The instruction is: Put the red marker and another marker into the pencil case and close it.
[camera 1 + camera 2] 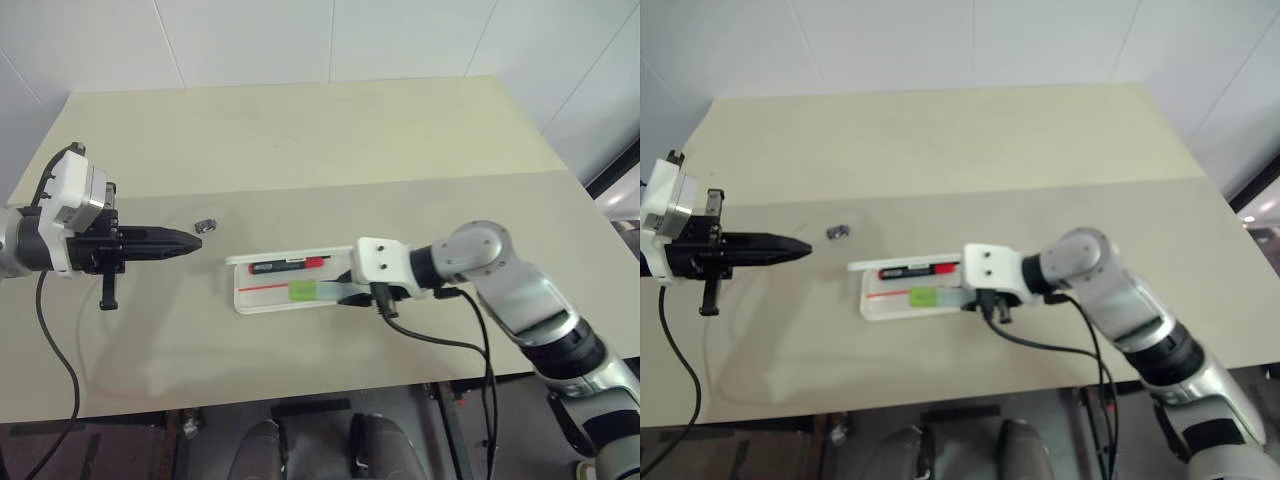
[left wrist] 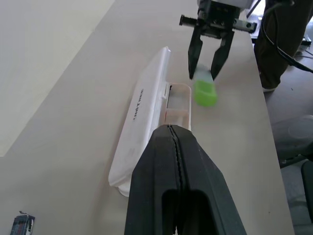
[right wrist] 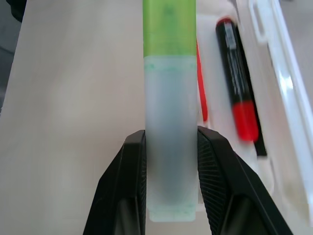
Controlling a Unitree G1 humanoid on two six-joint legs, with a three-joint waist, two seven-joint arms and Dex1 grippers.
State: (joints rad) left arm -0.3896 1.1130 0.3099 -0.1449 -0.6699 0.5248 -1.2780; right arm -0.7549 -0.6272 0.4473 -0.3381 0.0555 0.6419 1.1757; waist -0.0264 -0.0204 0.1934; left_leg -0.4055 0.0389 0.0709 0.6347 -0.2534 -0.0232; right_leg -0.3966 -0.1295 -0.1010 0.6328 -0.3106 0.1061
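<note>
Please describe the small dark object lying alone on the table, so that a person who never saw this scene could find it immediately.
Start from the open white pencil case in the middle of the beige table. Look toward the shut left gripper: just beyond its tips lies a small dark object. Unlike the markers, it is short, greyish and outside the case.

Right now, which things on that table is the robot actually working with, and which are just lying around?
Part of the job:
- green marker, held in the right gripper
- red marker, already lying in the case
- pencil case, lid open

Just lying about:
- small dark object near the shut left gripper
</note>
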